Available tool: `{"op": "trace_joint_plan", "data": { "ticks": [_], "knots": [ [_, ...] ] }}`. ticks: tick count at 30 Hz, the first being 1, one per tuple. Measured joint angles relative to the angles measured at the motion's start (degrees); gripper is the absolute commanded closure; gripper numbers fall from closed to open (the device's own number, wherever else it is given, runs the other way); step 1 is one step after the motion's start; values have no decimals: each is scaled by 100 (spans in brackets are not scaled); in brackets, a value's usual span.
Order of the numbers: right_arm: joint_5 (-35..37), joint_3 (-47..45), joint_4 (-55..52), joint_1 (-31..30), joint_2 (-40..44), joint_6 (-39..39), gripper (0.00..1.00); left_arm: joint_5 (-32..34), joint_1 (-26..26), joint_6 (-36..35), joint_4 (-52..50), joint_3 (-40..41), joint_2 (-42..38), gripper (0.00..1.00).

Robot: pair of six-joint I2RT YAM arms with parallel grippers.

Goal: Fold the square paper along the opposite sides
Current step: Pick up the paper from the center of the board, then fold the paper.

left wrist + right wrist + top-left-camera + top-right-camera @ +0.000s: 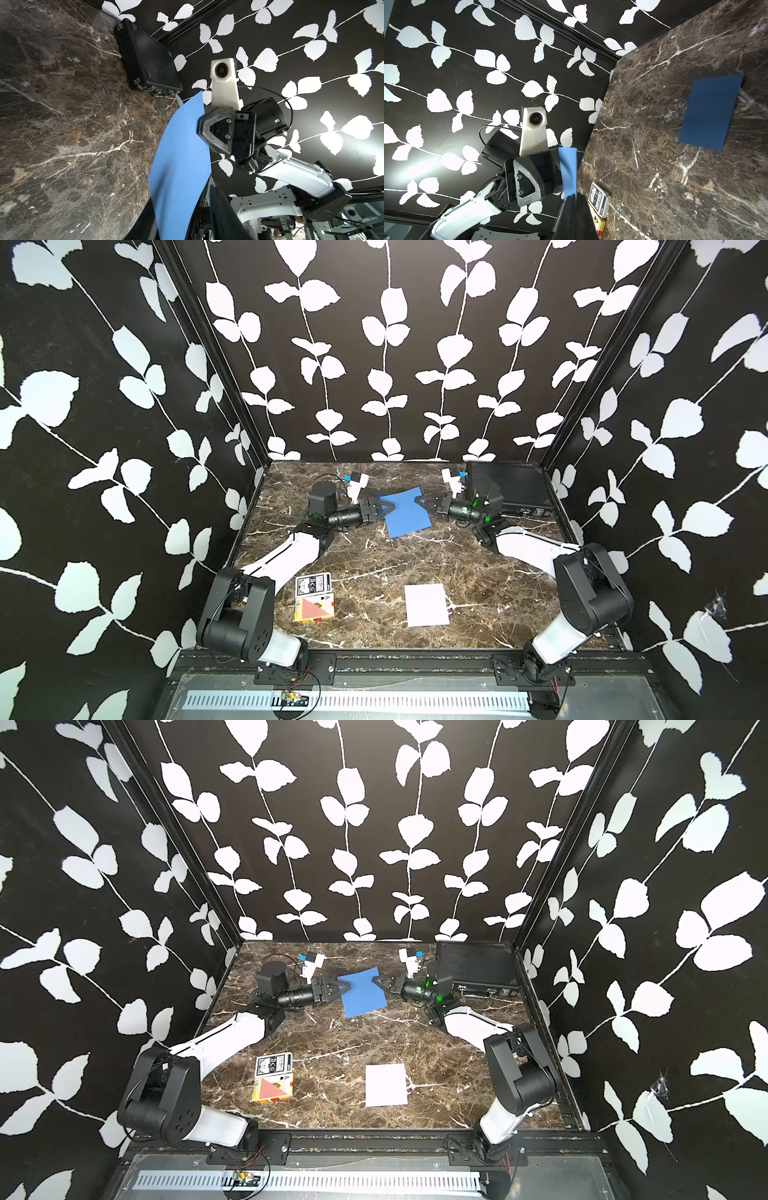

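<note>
Top views both show the left tool (390,508) (346,989) and the right tool (417,501) (373,979) pointing at each other from either side of the blue paper (409,519) (365,999). Each reaches onto a side edge of the sheet near its far end. The right tool is clamped tight on its edge; in the right wrist view the paper shows as a narrow strip rising from between its dark fingers (583,217). In the left wrist view the left tool's fingers (223,207) sit on both sides of the paper, but whether they pinch it or merely straddle it I cannot tell. The sheet bows between the two tools, all of it lifted off the desk (415,568), close to the far edge and about midway between the left and right edges. The right wrist view also shows a flat dark-blue rectangle (710,113) on the desk. A black case (505,486) fills the far right corner. Two card boxes (313,597) lie by the left edge toward the front, and a white sheet (427,605) lies near the front edge.
</note>
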State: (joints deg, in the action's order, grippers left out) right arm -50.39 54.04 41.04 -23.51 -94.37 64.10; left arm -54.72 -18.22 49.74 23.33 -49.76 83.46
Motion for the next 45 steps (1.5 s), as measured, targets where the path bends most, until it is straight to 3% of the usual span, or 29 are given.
{"op": "trace_joint_plan", "data": {
  "ticks": [7, 11, 15, 17, 21, 25, 29, 33, 38, 45],
  "knots": [
    [-50, 0, 4, 0, 0, 22, 100, 50, -42, -81, -94, -138, 221, 100],
    [-105, 0, -11, 0, 0, -4, 100, 72, -68, -133, -225, -210, 284, 100],
    [-118, 4, -501, 37, 0, -431, 77, 74, -72, -249, -505, -319, 284, 100],
    [-81, 42, -1027, 63, -11, -820, 71, 72, -72, -374, -730, -393, 278, 100],
    [98, 286, -1823, 107, -365, -1617, 67, -7, -72, -649, -1207, -470, 114, 100],
    [160, 531, -1779, 83, -1115, -1794, 64, -214, -72, -743, -1373, -472, -136, 100],
    [90, 597, -1388, -94, -1766, -1561, 58, -439, -72, -713, -1281, -472, -282, 100],
    [-212, 518, -103, -234, -2118, -614, 57, -575, -72, -669, -1220, -474, -289, 100],
    [-485, 199, 1357, -232, -2092, 428, 57, -671, -72, -645, -1078, -474, -238, 100],
    [-710, -66, 1574, -197, -1467, 730, 57, -750, -72, -601, -970, -472, -50, 100]
  ]
}}
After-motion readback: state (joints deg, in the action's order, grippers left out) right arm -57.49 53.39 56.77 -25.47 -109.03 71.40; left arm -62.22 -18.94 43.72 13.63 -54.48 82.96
